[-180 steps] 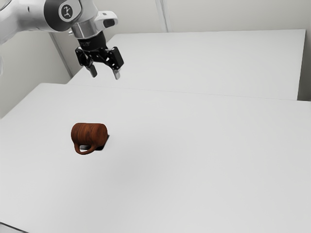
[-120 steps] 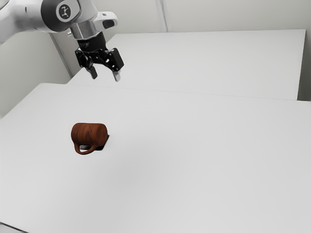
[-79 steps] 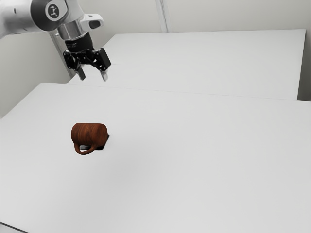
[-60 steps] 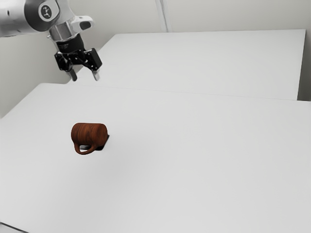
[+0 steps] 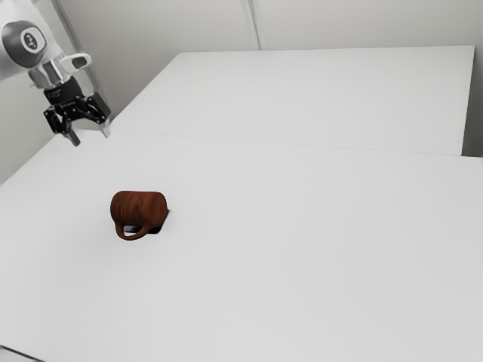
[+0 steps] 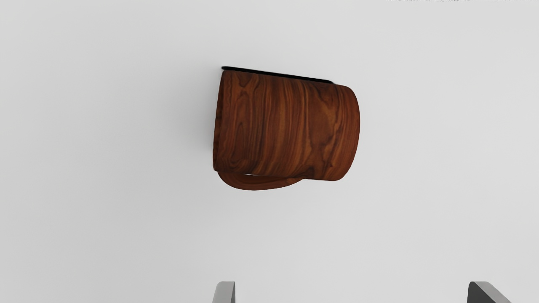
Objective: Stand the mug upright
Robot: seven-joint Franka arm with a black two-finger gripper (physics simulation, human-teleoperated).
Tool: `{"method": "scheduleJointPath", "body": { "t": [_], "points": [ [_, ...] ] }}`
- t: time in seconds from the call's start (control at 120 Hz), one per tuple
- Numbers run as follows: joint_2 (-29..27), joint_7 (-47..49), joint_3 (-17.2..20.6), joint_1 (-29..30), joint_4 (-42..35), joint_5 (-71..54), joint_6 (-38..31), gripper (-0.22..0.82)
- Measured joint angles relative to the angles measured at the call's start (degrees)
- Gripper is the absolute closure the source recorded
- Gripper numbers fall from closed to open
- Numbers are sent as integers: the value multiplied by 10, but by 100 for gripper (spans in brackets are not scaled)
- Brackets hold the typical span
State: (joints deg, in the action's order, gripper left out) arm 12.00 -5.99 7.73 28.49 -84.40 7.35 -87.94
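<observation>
One claw [image 5: 89,139] spread wide, holding and touching nothing, a brown mug [image 5: 139,209] on its side

The mug [image 6: 286,126] is reddish-brown with dark, wavy wood grain; the table [image 6: 105,231] is pale grey.

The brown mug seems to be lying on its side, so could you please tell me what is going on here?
A robot arm has the job of setting the mug upright, but it is not holding anything at this moment. The mug lies on its side on the white table. The arm's hand is open and hangs clear of the mug, toward the exterior view's upper left, so the mug is not yet upright.
</observation>
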Motion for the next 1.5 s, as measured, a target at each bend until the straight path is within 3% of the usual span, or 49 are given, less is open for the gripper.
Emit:
{"method": "scheduleJointPath", "body": {
  "t": [0.167,0.558,1.0,1.5],
  "points": [
    [48,-40,2,36,5,26,-18,0],
    [115,-114,58,115,-28,48,-59,0],
    [151,-166,76,137,-80,104,-127,0],
    [165,-227,78,155,-142,266,-171,0]
  ]
}}
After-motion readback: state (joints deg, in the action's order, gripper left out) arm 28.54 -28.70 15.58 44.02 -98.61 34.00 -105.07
